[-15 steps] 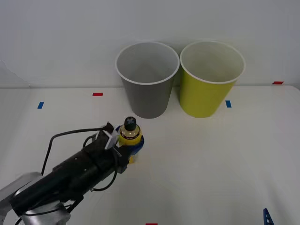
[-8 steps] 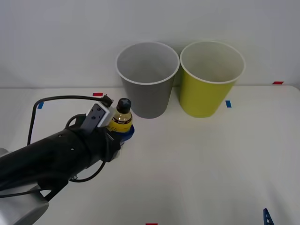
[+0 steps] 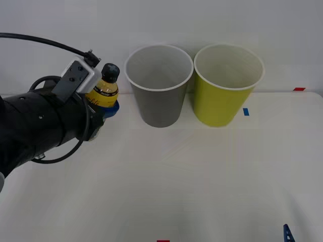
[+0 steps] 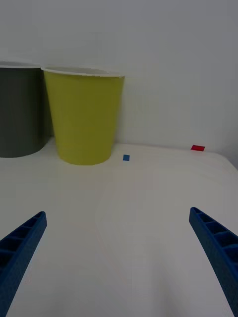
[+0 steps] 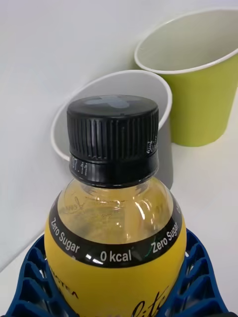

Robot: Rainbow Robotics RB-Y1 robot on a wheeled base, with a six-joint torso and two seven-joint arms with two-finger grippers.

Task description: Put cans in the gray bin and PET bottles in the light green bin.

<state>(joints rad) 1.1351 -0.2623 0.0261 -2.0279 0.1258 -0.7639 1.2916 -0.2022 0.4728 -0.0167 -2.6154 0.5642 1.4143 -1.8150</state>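
The left hand (image 3: 107, 107) grips the small PET bottle with yellow label and ribbed black screw cap (image 3: 103, 88), its blue lattice fingers (image 5: 29, 277) closed round the bottle's lower body, which they hide. The bottle is held upright above the white counter (image 3: 202, 171), left of the round tapered gray bin with a white rim (image 3: 158, 85). From the left wrist, the clear golden shoulder and a black band reading "Zero Sugar 0 kcal" show close up (the rest of the label is cut off). The round yellow-green bin with white rim and pale inside (image 3: 227, 84) stands just right of the gray bin. The right hand (image 4: 119, 257) sits low over the counter, well short of that bin, its ribbed blue fingers spread wide and holding nothing.
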